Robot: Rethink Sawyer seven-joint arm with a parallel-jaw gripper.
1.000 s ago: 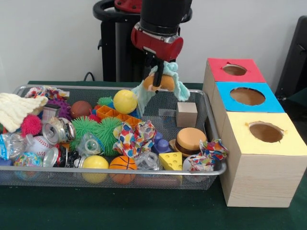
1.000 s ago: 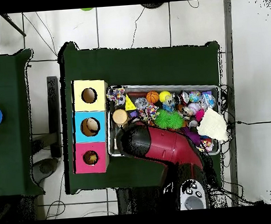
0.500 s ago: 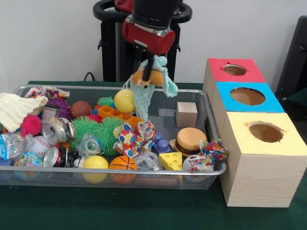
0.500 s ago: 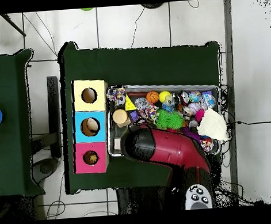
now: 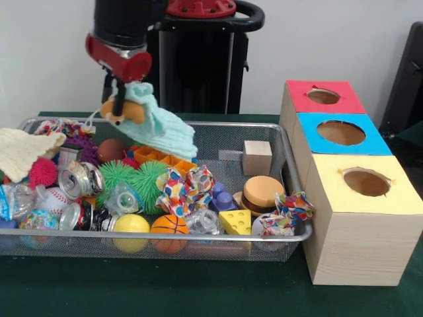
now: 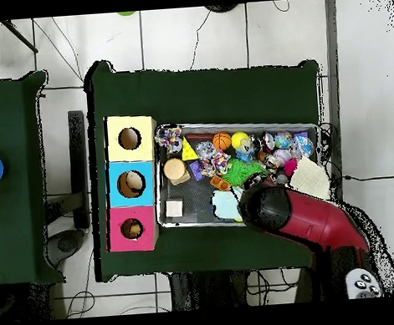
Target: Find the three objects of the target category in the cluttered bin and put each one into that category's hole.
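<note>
Front view: my gripper (image 5: 119,100) is clamping an orange toy (image 5: 123,111) wrapped in a mint cloth (image 5: 158,127), holding both in the air above the wire bin (image 5: 285,146). Overhead view: the cloth (image 6: 226,205) is showing beside my arm (image 6: 301,220), well apart from the holed boxes (image 6: 132,183).

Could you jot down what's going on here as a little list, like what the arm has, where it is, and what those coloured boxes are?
Gripper: raised above the bin's far side
Held: pale green cloth and a small orange toy, hanging from it
Bin: wire mesh basket full of balls, cans, toy food and crumpled paper
Boxes: red, blue, yellow, each with a round hole on top
Loose in bin: wooden cube, toy burger
</note>
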